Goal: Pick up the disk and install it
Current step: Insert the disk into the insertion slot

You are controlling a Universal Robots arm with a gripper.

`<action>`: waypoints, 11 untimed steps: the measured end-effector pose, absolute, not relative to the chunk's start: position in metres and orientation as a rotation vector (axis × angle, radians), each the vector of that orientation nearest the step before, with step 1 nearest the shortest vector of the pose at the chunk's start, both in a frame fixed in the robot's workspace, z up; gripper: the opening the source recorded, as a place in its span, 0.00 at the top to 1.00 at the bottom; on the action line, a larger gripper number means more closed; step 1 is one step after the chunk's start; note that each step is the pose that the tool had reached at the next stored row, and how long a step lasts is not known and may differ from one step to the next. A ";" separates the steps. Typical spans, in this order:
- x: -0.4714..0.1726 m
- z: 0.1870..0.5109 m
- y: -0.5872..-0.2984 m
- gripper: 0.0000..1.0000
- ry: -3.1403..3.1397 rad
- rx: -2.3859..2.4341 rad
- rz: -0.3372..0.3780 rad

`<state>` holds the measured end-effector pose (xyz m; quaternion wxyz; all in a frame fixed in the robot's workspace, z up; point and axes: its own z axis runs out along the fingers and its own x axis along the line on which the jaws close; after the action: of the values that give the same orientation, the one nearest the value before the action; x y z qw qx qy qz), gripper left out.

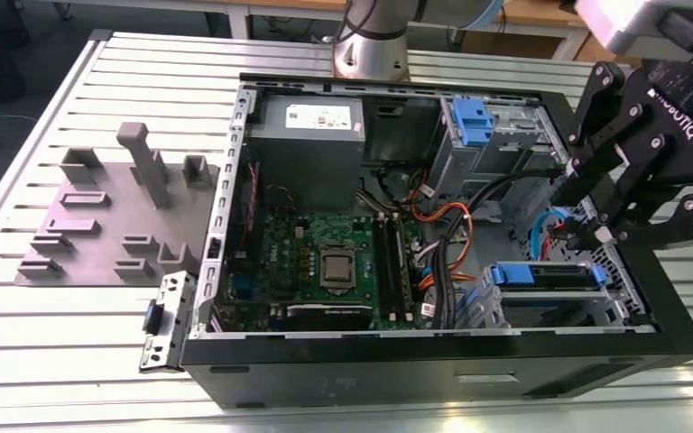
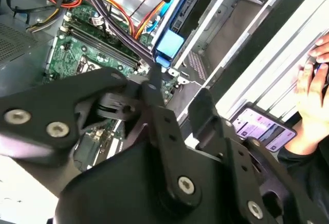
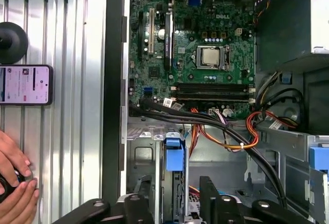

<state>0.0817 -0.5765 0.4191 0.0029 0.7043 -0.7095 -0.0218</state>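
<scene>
The disk (image 1: pixel 548 275) sits in the drive bay at the near corner of the open computer case (image 1: pixel 443 347), on the exterior view's right. Its blue bracket shows in both wrist views (image 3: pixel 175 158) (image 2: pixel 169 41). My gripper (image 1: pixel 587 225) hangs just above that bay, apart from the disk. It is open, with nothing held. In the first wrist view my gripper (image 3: pixel 175 199) has one black finger (image 3: pixel 141 201) on each side of the disk's edge. In the second wrist view the fingers (image 2: pixel 154 98) point down toward the bracket.
Orange and black cables (image 1: pixel 449 234) run beside the bay. The motherboard (image 1: pixel 322 262) and grey power supply (image 1: pixel 310 126) fill the case's left. Another blue bracket (image 1: pixel 473 122) sits in the far bay. Outside lie a grey fixture (image 1: pixel 118 216), a phone (image 3: pixel 25 84) and a person's hand (image 3: pixel 13 183).
</scene>
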 end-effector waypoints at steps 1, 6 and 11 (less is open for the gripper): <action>0.082 0.417 -0.576 0.51 -2.225 2.209 -0.068; 0.082 0.408 -0.577 0.75 -2.225 2.209 -0.068; 0.082 0.399 -0.577 0.89 -2.225 2.209 -0.068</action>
<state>0.0818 -0.5765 0.3992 0.0030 0.7043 -0.7095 -0.0217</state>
